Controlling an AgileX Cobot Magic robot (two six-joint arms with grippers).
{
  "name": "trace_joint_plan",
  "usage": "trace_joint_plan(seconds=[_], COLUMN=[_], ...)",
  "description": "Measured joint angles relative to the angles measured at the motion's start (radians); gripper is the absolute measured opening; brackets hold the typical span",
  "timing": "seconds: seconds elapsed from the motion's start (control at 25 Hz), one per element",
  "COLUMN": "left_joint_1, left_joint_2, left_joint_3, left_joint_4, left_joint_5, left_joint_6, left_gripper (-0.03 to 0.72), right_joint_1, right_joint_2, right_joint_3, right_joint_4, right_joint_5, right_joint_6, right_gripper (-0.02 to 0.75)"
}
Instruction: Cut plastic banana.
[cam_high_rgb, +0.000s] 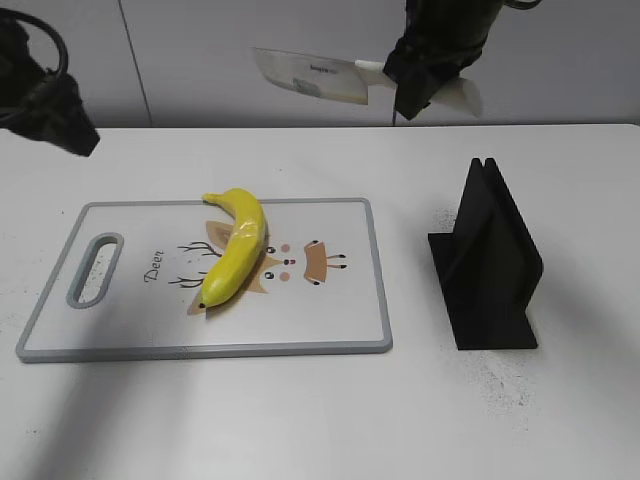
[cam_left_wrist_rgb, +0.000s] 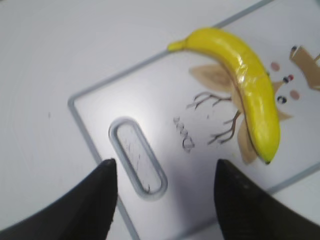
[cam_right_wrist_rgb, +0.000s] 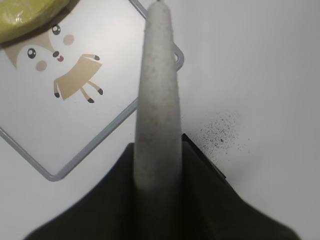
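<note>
The yellow plastic banana (cam_high_rgb: 237, 251) lies whole on the white cutting board (cam_high_rgb: 330, 320), over its deer drawing; it also shows in the left wrist view (cam_left_wrist_rgb: 247, 85) and a corner of it in the right wrist view (cam_right_wrist_rgb: 27, 15). My right gripper (cam_high_rgb: 425, 75) is high above the table's back, shut on the handle of a white knife (cam_high_rgb: 310, 75) whose blade points left; the handle shows in the right wrist view (cam_right_wrist_rgb: 159, 100). My left gripper (cam_left_wrist_rgb: 162, 192) is open and empty above the board's handle slot (cam_left_wrist_rgb: 137, 157).
A black knife stand (cam_high_rgb: 487, 260) stands on the table right of the board. The board's grey rim (cam_right_wrist_rgb: 90, 147) runs below the knife. Dark specks mark the white table near the stand (cam_right_wrist_rgb: 220, 132).
</note>
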Motion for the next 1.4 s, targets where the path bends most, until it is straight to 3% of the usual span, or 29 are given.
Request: trace_joint_plan(seconds=[0.12,0.24,0.44,0.68,1.08,1.4], left_joint_1=[0.022,0.064,0.114,0.118,0.118,0.118], left_joint_2=[-0.002,-0.002,-0.06,-0.27,-0.67,-1.032], left_joint_3=[-0.001,-0.002,0.056,0.209,0.473,0.653], left_joint_4=[0.097,0.115,0.118,0.097,0.096,0.096], left_joint_5=[0.153,0.33,0.389,0.394,0.359,0.34], left_joint_6=[-0.189,-0.246,-0.264,-0.265,-0.267,-0.267], left_gripper=[0.586,0.586,0.584,0.584,0.584,0.584], right_joint_1=[0.0,0.0,0.0,0.0,0.0,0.0], right_joint_2=[-0.017,-0.046,-0.135,-0.274,-0.533,-0.703], right_joint_3=[-0.001,0.008,0.098,0.314,0.736,0.954], right_joint_4=[-0.007,-0.01,-0.01,-0.013,-0.017,-0.053], right_joint_5=[0.002,0.002,0.003,-0.014,-0.312,-0.409], right_joint_6=[0.129,0.268,0.362,0.428,0.561,0.63], right_gripper=[0.162,0.162,0.162,0.162,0.162,0.162])
